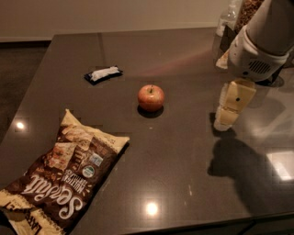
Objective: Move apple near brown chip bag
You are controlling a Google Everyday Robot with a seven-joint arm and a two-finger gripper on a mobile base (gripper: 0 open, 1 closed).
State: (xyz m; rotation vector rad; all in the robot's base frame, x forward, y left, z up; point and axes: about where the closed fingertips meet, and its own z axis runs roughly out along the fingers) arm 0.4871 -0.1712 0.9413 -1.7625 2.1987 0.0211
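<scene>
The apple [150,97], small, red-orange with a short stem, sits on the dark table [183,156] near its middle. The brown chip bag [64,176], dark brown with cream edges and white script, lies flat at the front left corner, well apart from the apple. My gripper [226,120] hangs from the white arm at the right, pointing down well above the table, to the right of the apple and a little nearer the front. It holds nothing that I can see.
A small black-and-white snack packet [104,74] lies behind and left of the apple. A clear bottle [226,20] and a dark container [245,13] stand at the back right corner. The table's front edge runs along the bottom.
</scene>
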